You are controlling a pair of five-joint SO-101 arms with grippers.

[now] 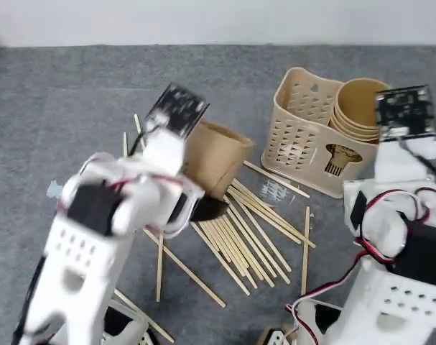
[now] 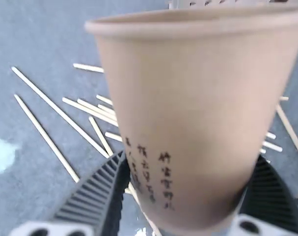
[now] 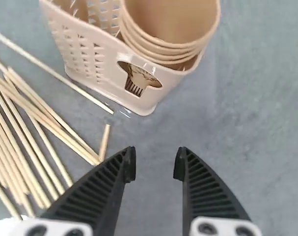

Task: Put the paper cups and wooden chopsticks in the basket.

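Note:
A brown paper cup (image 1: 212, 158) (image 2: 188, 123) hangs tilted above the mat, rim toward the basket, with my left gripper (image 2: 188, 196) shut on its lower body. The beige slotted basket (image 1: 304, 136) (image 3: 94, 59) stands at the back right with several nested paper cups (image 1: 361, 108) (image 3: 168, 29) in its right end. Several wooden chopsticks (image 1: 250, 230) (image 3: 26, 142) (image 2: 60, 123) lie scattered on the grey mat in front of the basket. My right gripper (image 3: 153, 164) hovers open over bare mat in front of the basket, holding nothing.
The grey mat (image 1: 74, 93) covers the table. A lone chopstick (image 1: 304, 248) lies close to the right arm's base (image 1: 390, 287). Loose chopsticks (image 1: 159, 266) also lie under the left arm (image 1: 103, 237). Open mat stretches at the back left.

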